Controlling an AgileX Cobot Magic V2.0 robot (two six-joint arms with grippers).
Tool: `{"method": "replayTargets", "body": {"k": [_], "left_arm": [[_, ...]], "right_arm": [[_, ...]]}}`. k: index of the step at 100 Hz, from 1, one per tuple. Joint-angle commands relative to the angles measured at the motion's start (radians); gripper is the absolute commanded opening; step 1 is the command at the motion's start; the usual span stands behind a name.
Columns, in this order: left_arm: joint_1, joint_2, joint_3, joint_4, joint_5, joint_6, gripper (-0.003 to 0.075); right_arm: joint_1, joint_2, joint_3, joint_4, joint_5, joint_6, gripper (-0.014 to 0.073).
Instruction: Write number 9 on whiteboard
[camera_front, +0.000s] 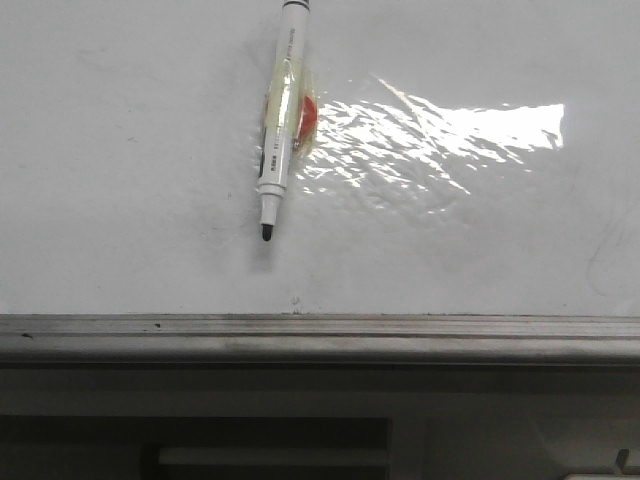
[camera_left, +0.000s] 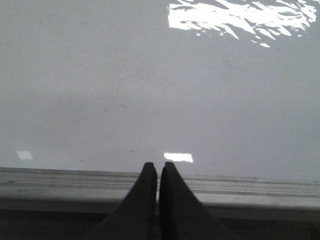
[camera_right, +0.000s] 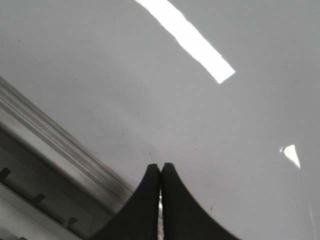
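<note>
The whiteboard (camera_front: 120, 150) fills the front view, glossy white with wrinkled film and a grey metal rim (camera_front: 320, 335) along its near edge. No stroke of the number 9 shows on it. A white marker pen (camera_front: 280, 110) with a black tip lies on the board, its tip towards the rim, with yellowish tape and an orange piece around its middle. Neither gripper shows in the front view. My left gripper (camera_left: 158, 165) is shut and empty, its tips over the rim (camera_left: 250, 185) at the edge of the board (camera_left: 100, 90). My right gripper (camera_right: 160, 166) is shut and empty over the board (camera_right: 225, 140) beside the rim (camera_right: 55, 140).
A tiny dark squiggle (camera_front: 295, 300) sits just above the rim. A bright glare patch (camera_front: 440, 140) lies on the wrinkled film to the right of the pen. Below the rim is a grey ledge with dark openings (camera_front: 200, 440).
</note>
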Motion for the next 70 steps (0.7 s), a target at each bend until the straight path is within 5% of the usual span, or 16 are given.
{"method": "replayTargets", "body": {"k": [1, 70], "left_arm": [[0.002, -0.023, 0.02, 0.0, -0.076, 0.001, -0.002], [0.002, -0.023, 0.02, 0.0, -0.077, 0.001, -0.002]], "right_arm": [[-0.005, -0.014, 0.027, -0.046, -0.08, -0.008, -0.0061], [-0.005, -0.014, 0.027, -0.042, -0.158, -0.008, -0.0061]]}}
